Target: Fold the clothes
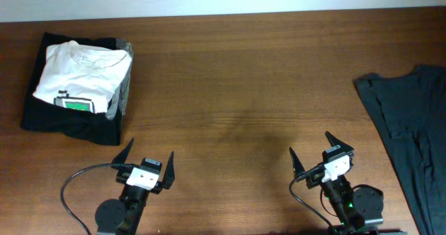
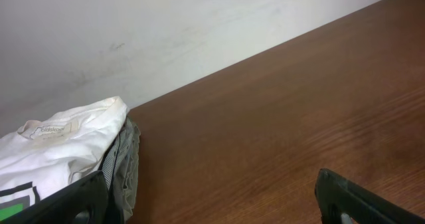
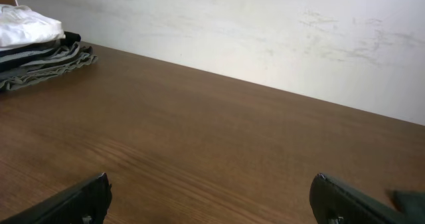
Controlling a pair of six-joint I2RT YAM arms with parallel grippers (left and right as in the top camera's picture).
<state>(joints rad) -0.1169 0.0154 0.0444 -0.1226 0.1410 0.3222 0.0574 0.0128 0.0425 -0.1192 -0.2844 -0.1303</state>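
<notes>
A folded stack with the white T-shirt [image 1: 80, 71] on top sits in the upper left of the overhead frame, so the piece left to fold is probably the dark grey garment [image 1: 408, 116]. It lies loose at the right edge of the bench [image 1: 230, 88], its long axis running top to bottom. It is to the right of the right hand [image 1: 309, 143] and well apart from the left hand [image 1: 151, 148], so the right arm is nearer. Both hands gape wide, holding nothing.
</notes>
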